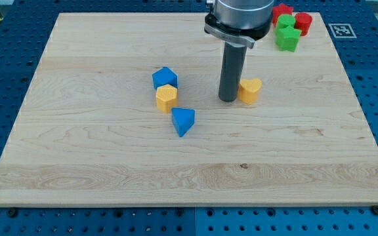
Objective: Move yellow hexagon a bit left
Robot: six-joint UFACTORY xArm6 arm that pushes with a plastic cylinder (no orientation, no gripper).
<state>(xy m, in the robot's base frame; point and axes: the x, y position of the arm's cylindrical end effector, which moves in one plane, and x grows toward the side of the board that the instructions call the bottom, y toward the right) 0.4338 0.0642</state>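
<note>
The yellow hexagon (166, 98) lies left of the board's middle, touching a blue cube (165, 78) just above it. A blue triangular block (183, 121) lies just below and right of the hexagon. My tip (228, 99) stands on the board well to the right of the hexagon, about level with it. A yellow heart-shaped block (249, 90) sits right beside my tip, on its right.
A cluster of red blocks (303, 21) and green blocks (287, 37) sits at the board's top right corner. The wooden board (77, 164) lies on a blue perforated table. The arm's body (240, 16) hangs over the board's top middle.
</note>
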